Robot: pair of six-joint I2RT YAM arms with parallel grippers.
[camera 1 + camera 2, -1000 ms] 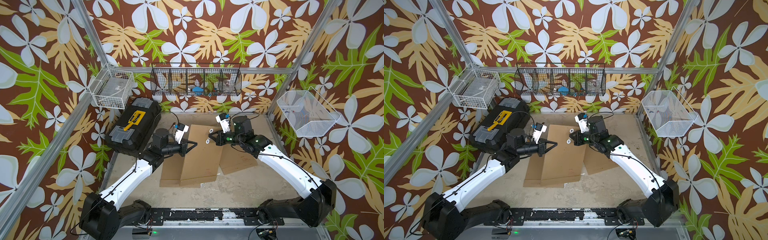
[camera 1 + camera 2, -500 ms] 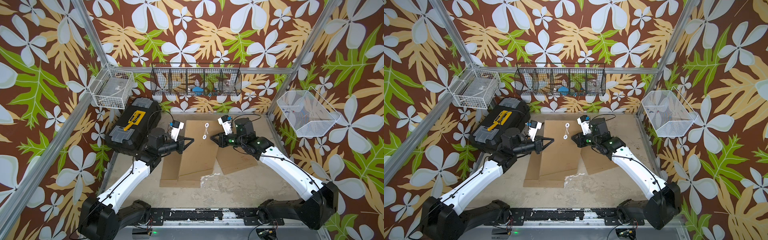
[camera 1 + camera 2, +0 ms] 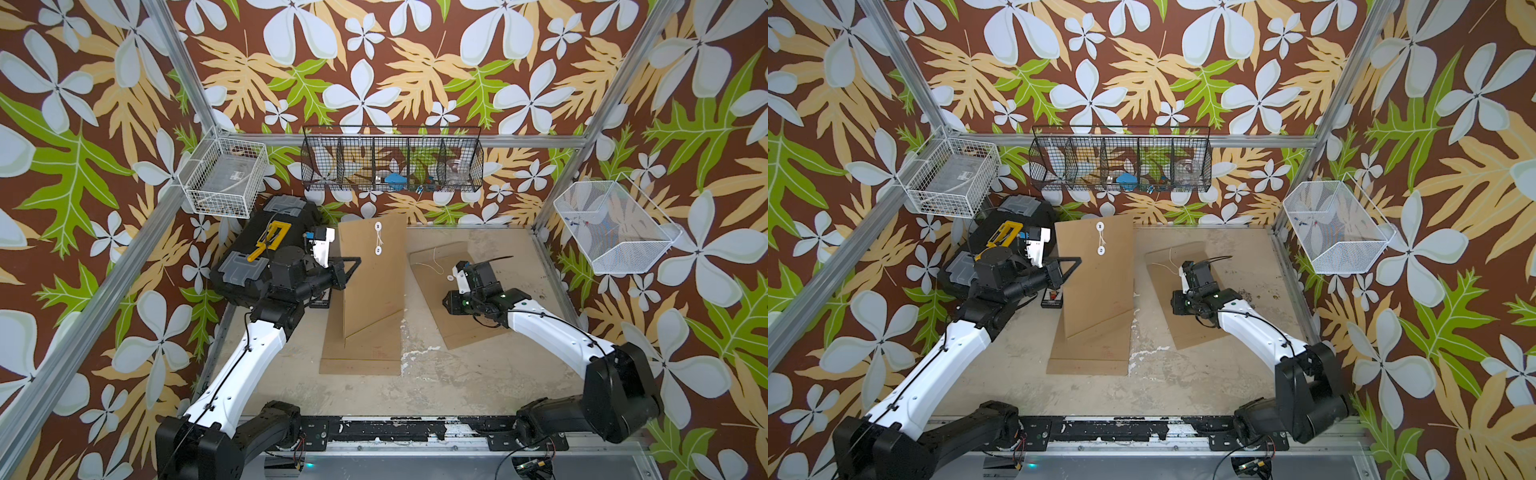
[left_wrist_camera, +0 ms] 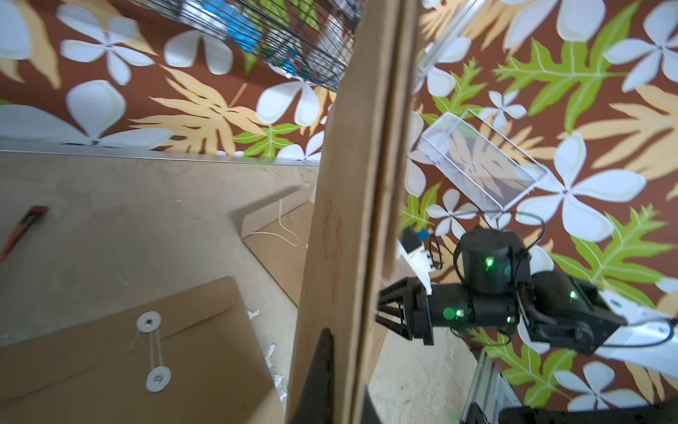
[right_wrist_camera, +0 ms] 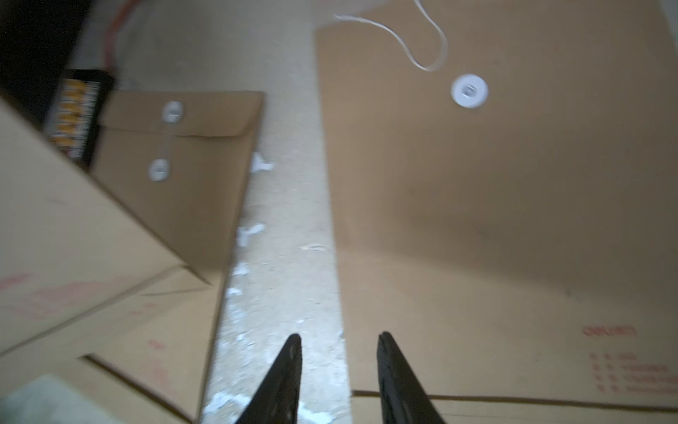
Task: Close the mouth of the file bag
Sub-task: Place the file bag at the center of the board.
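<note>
On the right gripper [image 5: 339, 336] the jaws are spread and empty, poised over the edge of the open file bag [image 5: 513, 220], which lies flat at the table's [image 3: 478, 374] right side. The left gripper [image 3: 354, 266] is pinched tight on a tied bag [image 3: 372, 270], tipping it upright. Closing hasn't begun, I'd say. Next comes a fine pinch on the thin kraft flap [image 3: 442, 251], then the limp white string [image 5: 422, 44] goes round the round button [image 5: 469, 91].
</note>
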